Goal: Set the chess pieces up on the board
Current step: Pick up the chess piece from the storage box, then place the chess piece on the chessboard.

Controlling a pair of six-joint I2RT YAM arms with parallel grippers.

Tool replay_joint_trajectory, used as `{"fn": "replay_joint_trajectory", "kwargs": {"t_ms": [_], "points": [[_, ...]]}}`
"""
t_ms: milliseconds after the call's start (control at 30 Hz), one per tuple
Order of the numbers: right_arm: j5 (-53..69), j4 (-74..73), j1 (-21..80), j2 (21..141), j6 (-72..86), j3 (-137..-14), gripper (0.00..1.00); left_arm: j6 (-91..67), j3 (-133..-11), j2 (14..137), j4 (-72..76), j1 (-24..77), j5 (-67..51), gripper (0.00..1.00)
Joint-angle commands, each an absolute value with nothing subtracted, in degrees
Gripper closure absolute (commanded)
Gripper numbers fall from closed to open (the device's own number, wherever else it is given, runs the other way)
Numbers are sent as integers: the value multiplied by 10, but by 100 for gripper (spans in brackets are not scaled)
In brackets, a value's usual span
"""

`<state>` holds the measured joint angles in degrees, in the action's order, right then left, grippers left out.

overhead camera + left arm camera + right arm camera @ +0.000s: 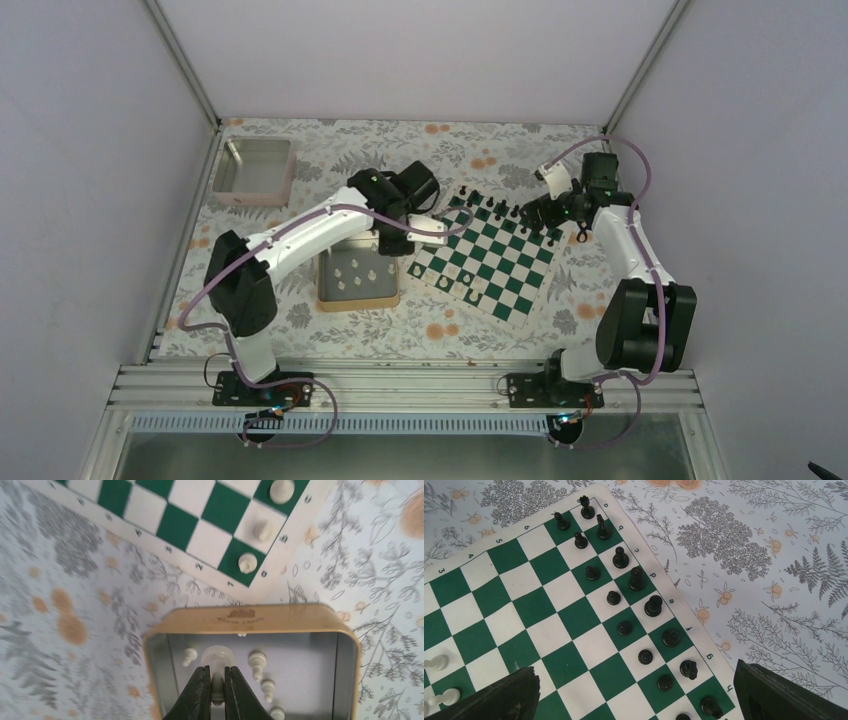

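My left gripper point(216, 672) is shut on a white chess piece point(218, 657), held by its stem high above the gold-rimmed tin point(250, 620). Several more white pieces point(257, 662) lie in the tin. Several white pieces point(263, 530) stand along the near corner of the green and white board point(175, 520). From above, the left gripper point(393, 238) hangs over the tin point(358, 303), beside the board point(487, 258). My right gripper point(639, 700) is open and holds nothing, hovering above the board point(539, 605) near its black side.
Black pieces point(636, 577) fill two rows along the board's back edge. A pinkish square tray point(254, 195) sits at the back left. The flowered cloth point(440, 330) covers the table, with walls on three sides.
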<state>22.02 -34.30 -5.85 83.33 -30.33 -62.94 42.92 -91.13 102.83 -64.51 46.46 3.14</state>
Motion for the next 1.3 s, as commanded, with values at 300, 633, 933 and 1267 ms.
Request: {"fn": "replay_joint_trajectory", "kwargs": {"t_ms": [300, 633, 933, 1267], "points": [[180, -330, -119, 864, -263, -660, 0, 468, -1162, 1177, -720, 577, -14, 92], [188, -339, -125, 870, -262, -668, 0, 478, -1290, 1293, -739, 644, -27, 91], [177, -350, -132, 892, -257, -676, 0, 480, -1392, 1382, -757, 687, -37, 91], [188, -353, -138, 888, -257, -679, 0, 483, -1420, 1426, -732, 700, -41, 91]]}}
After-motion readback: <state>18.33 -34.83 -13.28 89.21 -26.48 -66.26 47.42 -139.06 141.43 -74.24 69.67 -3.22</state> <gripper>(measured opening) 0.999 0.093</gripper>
